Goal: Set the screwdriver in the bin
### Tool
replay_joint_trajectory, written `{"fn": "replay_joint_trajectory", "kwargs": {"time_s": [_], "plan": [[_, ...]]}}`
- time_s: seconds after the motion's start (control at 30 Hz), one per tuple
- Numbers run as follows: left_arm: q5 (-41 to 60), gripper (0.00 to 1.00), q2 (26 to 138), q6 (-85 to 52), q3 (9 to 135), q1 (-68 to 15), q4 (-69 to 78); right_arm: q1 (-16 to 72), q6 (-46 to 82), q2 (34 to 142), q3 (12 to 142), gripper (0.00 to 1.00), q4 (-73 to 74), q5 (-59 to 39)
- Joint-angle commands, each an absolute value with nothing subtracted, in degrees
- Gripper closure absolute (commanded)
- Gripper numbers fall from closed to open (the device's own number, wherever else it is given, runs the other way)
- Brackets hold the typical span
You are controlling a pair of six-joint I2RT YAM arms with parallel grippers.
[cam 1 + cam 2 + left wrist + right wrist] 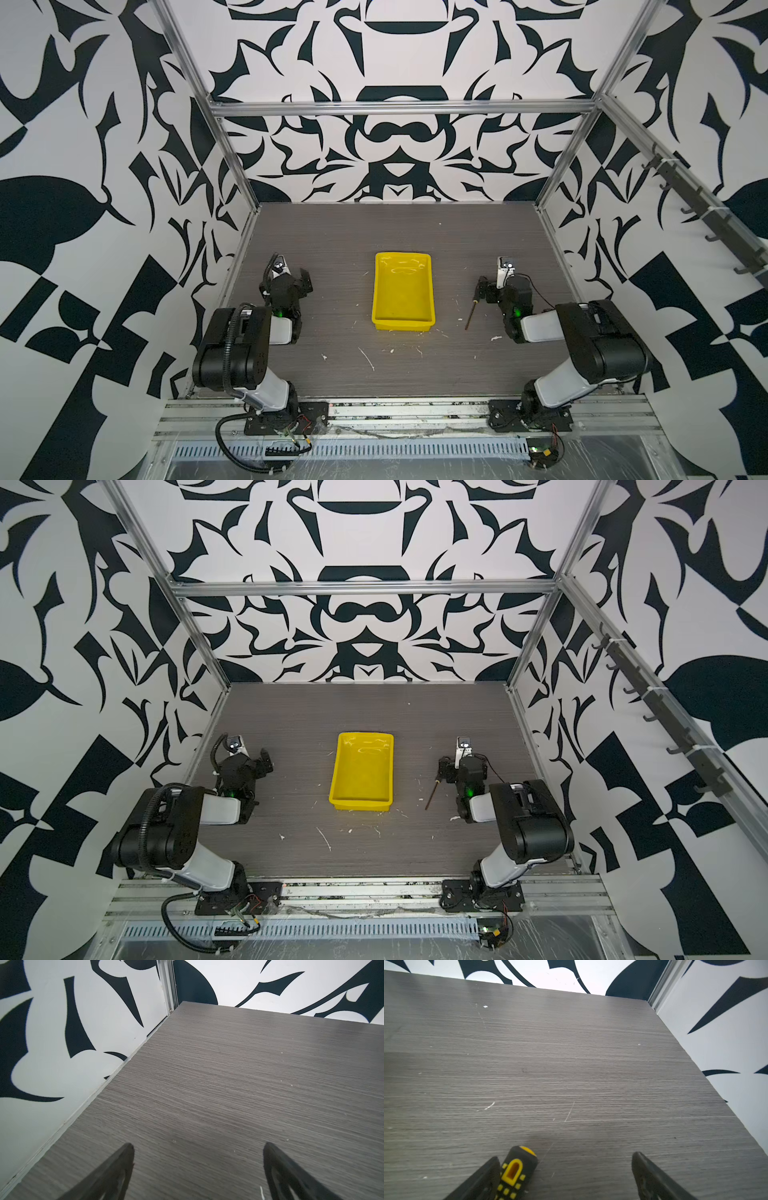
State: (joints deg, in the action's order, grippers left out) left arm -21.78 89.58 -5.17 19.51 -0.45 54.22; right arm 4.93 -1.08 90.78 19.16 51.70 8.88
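Note:
The screwdriver (470, 316) (431, 796) lies on the table right of the bin, its thin shaft pointing toward the front edge. In the right wrist view its black handle (517, 1169) shows yellow marks and a yellow end cap. It rests on the wood inside the jaws, close against one finger (488, 1176). My right gripper (565, 1157) (494, 286) (457, 766) is open and low over the handle. The yellow bin (403, 295) (361, 775) stands mid-table with nothing in it. My left gripper (198, 1145) (293, 280) (249, 762) is open over bare wood, left of the bin.
Small white flecks and scratches (368, 359) dot the grey wood table (332, 232) in front of the bin. Patterned walls and aluminium posts (552, 178) close in the back and both sides. Both arm bases sit on the front rail (407, 409).

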Motion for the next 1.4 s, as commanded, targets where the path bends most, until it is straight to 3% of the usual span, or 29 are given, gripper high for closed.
{"fn": "replay_joint_trajectory", "kwargs": {"time_s": [0.0,1.1,1.27,1.37], "plan": [[-21.9,0.01,89.3,-6.0,20.3,-0.5,55.1,4.9,-0.3,89.1,20.2,0.00,52.9,7.6],[-20.8,0.01,88.5,-6.0,19.9,-0.2,55.7,4.9,-0.4,89.0,20.3,0.00,52.4,7.6],[-23.7,0.01,81.7,-7.4,18.5,-0.7,51.8,4.9,-0.4,89.1,20.3,0.00,52.4,7.5],[-30.1,0.01,76.1,-13.4,20.9,-0.8,38.7,4.8,-0.8,88.8,19.8,0.00,52.9,6.1]]}}
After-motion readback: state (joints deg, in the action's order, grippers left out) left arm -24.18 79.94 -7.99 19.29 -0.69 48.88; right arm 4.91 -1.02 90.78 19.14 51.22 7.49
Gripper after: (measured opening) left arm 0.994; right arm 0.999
